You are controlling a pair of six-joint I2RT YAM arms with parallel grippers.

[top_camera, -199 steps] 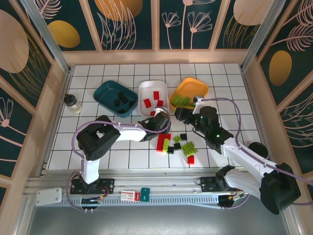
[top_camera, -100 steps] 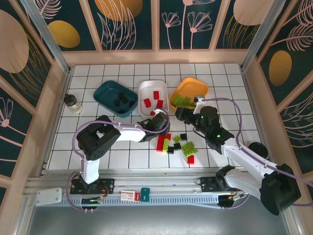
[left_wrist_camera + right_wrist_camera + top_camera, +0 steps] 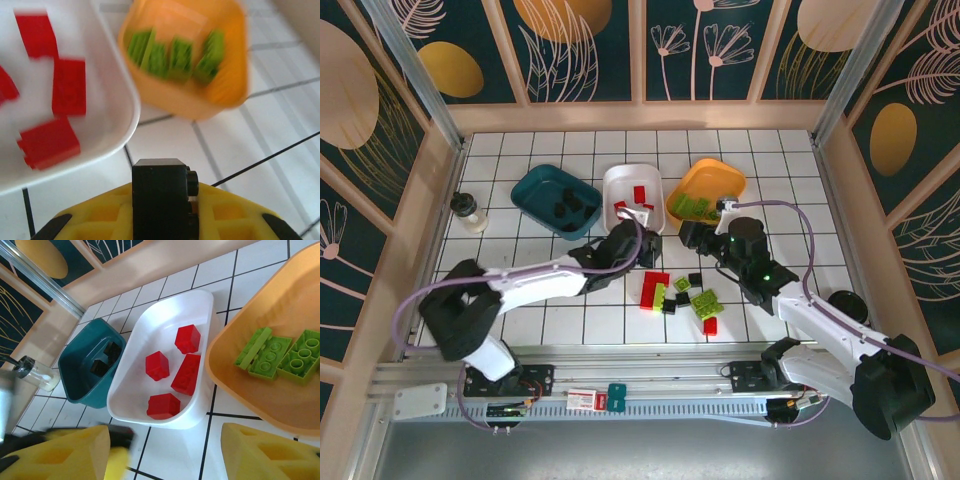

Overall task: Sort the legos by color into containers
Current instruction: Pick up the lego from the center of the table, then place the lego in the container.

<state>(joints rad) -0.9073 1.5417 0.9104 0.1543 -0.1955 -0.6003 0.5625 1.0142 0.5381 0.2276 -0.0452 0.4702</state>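
One black lego (image 3: 160, 192) is now pinched in the left gripper (image 3: 645, 243), newly beside the white tub (image 3: 120, 120); the right gripper (image 3: 167, 445) stays parted.

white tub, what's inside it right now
Four red bricks lie loose on the white tub's floor in the right wrist view, nothing green or black. From the top camera, the left gripper, shut on a black brick, covers the tub's near end.
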